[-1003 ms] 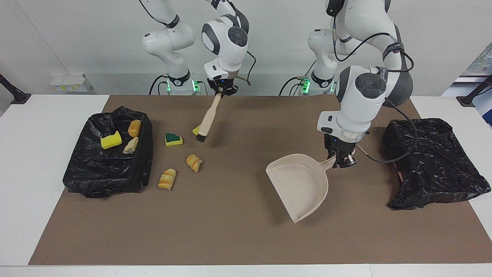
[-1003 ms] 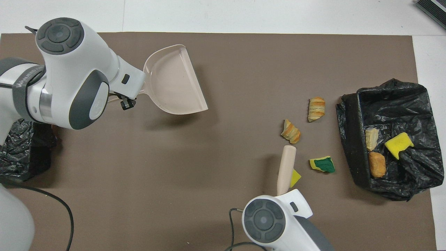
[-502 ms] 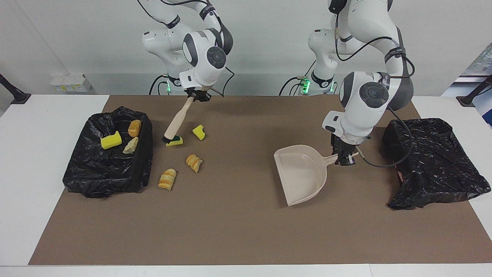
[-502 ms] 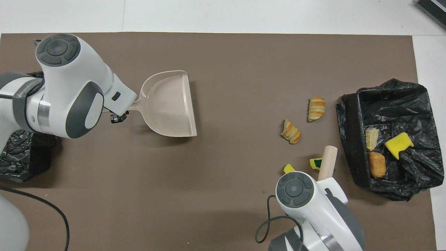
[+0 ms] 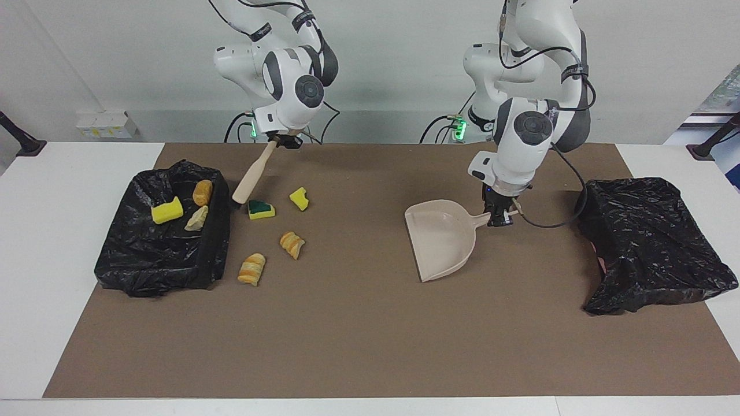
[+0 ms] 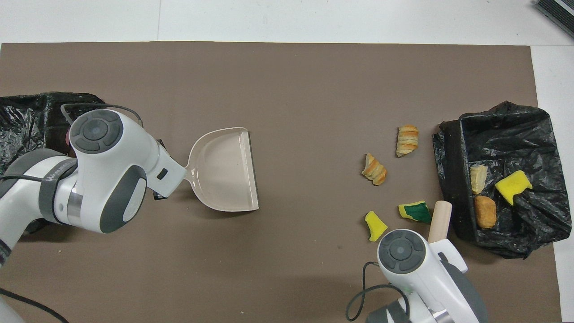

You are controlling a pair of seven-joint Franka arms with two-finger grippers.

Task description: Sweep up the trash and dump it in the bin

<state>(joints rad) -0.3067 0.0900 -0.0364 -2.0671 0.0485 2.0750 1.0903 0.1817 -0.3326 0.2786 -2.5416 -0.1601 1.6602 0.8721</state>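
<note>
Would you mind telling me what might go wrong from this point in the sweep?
1. The dustpan, held by the left gripper, sits well apart from the four loose scraps, so swept pieces may stop short or scatter.
2. The brush in the right gripper has its bristles between the green-faced sponge and the bin; it could snag the black liner.

Desk: white, carries the mat.
Mat: brown, flat on the desk.
Box: white, by the wall.

trash beside bin, dustpan apart
</note>
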